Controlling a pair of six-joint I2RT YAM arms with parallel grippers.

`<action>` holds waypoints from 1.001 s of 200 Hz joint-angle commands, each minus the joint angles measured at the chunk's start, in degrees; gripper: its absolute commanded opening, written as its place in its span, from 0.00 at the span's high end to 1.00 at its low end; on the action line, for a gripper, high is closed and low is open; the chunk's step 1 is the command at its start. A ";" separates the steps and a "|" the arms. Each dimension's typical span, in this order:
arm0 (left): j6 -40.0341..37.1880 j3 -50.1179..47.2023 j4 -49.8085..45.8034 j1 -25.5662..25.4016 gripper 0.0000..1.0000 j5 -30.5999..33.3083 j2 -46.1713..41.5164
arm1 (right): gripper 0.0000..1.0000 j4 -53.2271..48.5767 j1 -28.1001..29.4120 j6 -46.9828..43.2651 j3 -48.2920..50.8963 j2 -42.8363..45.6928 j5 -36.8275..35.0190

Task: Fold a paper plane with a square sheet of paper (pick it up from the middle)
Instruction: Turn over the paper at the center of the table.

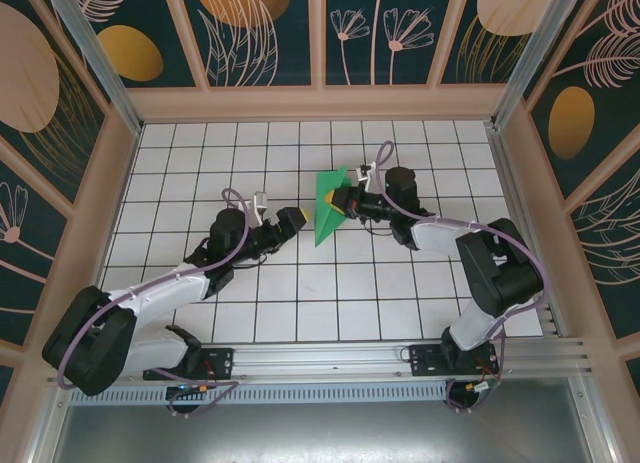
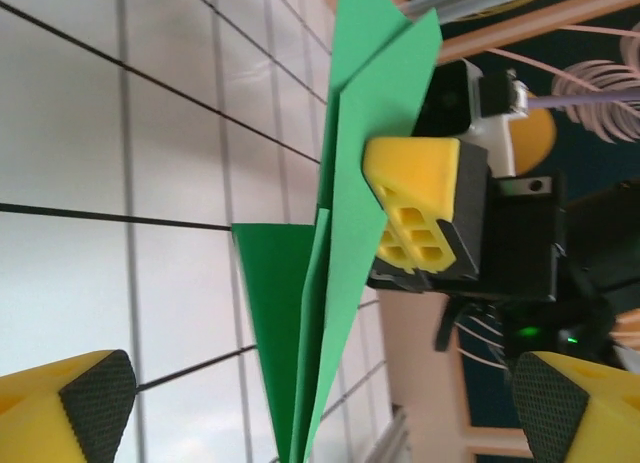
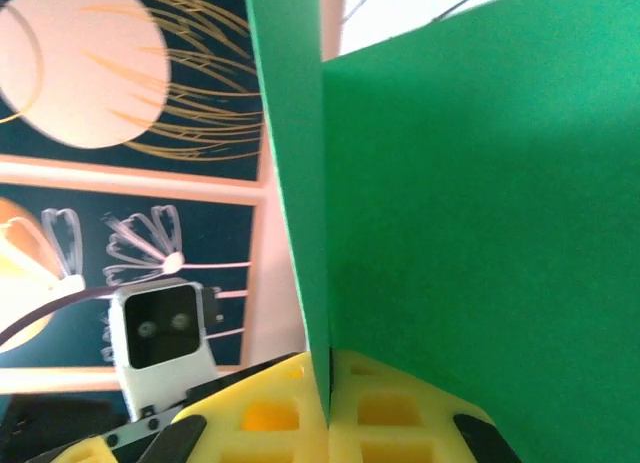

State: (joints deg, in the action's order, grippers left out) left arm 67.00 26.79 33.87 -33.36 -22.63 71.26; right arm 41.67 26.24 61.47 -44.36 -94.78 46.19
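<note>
Paper plane (image 1: pixel 328 205) hangs over the middle of the white grid table (image 1: pixel 300 293), stood on edge. Its long axis runs from the near side to the far side with a slight lean, and it narrows toward the near end.

Working outward from my bases, my left gripper (image 1: pixel 291 223) comes first. Its jaws are spread wide with nothing in them, and it sits just beside the plane on its left flank, facing it. In my left wrist view the green folds rise between my two yellow fingertips (image 2: pixel 85 403), but neither pad touches paper.

Beyond that is the plane itself, and on its right flank my right gripper (image 1: pixel 348 201) is clamped on it. In my right wrist view the yellow pads (image 3: pixel 270 413) are pressed together with the green sheet pinched in the seam between them.

So the plane lies straight ahead of the left jaws, broadside on, and the left only has to reach forward a little. I judge any new grip should land on the centre ridge clear of the right pads, or the folds may spring open.
</note>
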 commanded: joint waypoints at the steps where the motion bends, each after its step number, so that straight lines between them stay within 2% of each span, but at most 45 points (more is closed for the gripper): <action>1: 5.04 -1.06 9.83 0.25 0.02 -4.63 1.38 | 0.99 12.96 -0.05 9.13 -0.20 -0.02 5.43; 40: 8.07 -0.30 16.81 0.24 0.04 -6.99 5.72 | 0.99 16.80 0.61 13.73 -0.17 -0.75 5.66; 72: 13.73 0.26 27.93 0.28 0.31 -9.28 10.85 | 0.99 18.10 1.70 14.90 0.10 -1.69 6.19; 93: 14.29 0.16 29.44 0.27 0.48 -8.43 11.80 | 0.99 17.92 2.13 14.90 0.24 -2.09 6.25; 164: 9.64 1.00 24.75 0.29 0.79 -7.51 10.62 | 0.96 14.32 2.15 13.26 0.26 -2.56 7.07; 181: 6.90 1.72 20.11 0.29 0.90 -6.87 9.95 | 0.87 8.31 1.77 9.55 -0.44 -1.43 6.96; 200: 1.55 3.31 10.36 0.24 0.93 -5.29 8.40 | 0.65 -4.84 1.07 0.92 -1.76 1.46 4.02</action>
State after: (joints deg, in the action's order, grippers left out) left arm 76.09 27.20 54.57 -33.36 -29.54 82.32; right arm 50.54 28.05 72.84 -44.31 -96.55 51.42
